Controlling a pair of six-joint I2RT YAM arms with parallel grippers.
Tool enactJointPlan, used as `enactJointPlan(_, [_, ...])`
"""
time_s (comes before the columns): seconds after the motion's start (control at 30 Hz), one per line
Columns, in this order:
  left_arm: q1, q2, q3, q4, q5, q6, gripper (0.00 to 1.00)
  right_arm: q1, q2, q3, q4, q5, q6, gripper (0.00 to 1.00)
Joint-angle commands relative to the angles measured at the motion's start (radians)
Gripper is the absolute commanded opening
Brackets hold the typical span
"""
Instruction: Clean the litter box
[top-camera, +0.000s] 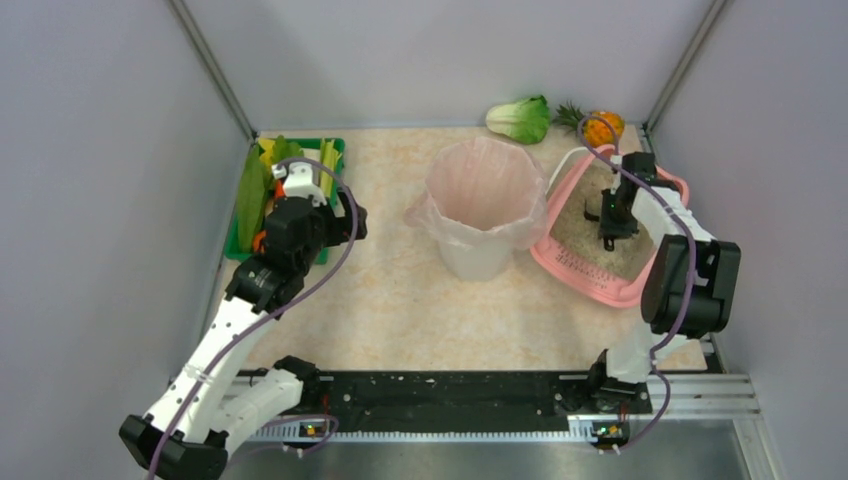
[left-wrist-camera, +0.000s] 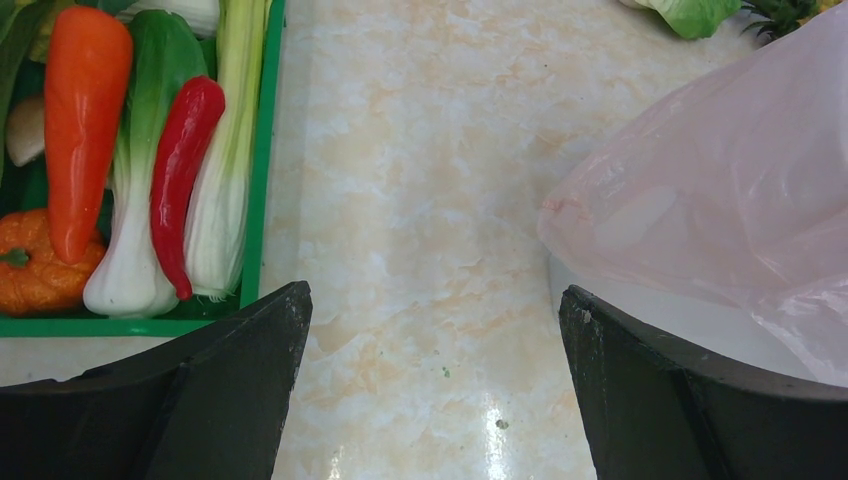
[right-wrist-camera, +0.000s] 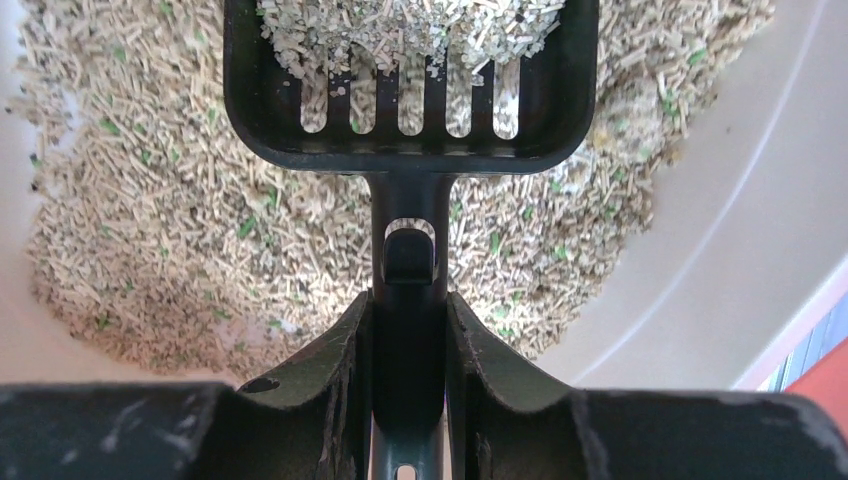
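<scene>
At the right, the stiff, light litter box (top-camera: 578, 272) holds loose granules (right-wrist-camera: 150, 250) and looks best gripped by its rim; the right gripper (right-wrist-camera: 410, 335) clamps the scoop (right-wrist-camera: 410, 130) by its handle, while the left gripper (left-wrist-camera: 430, 340) gapes empty.

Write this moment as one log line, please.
step: scooping | right gripper: shut on scoop, loaded with litter, over litter box | left gripper: open, beside vegetable tray
</scene>
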Motion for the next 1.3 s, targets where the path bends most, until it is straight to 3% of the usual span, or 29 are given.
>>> enactJointPlan(0.0, [0.004,-0.024,0.016,0.014,-0.017,-0.005,0.99,0.013,-0.111,-0.053,0.072,-0.014,0.002,0.0])
enactJointPlan(1.27, [0.004,-0.053,-0.001,0.014,-0.032,0.004,0.99,0.014,-0.778,-0.668,0.676,0.112,0.057,0.0])
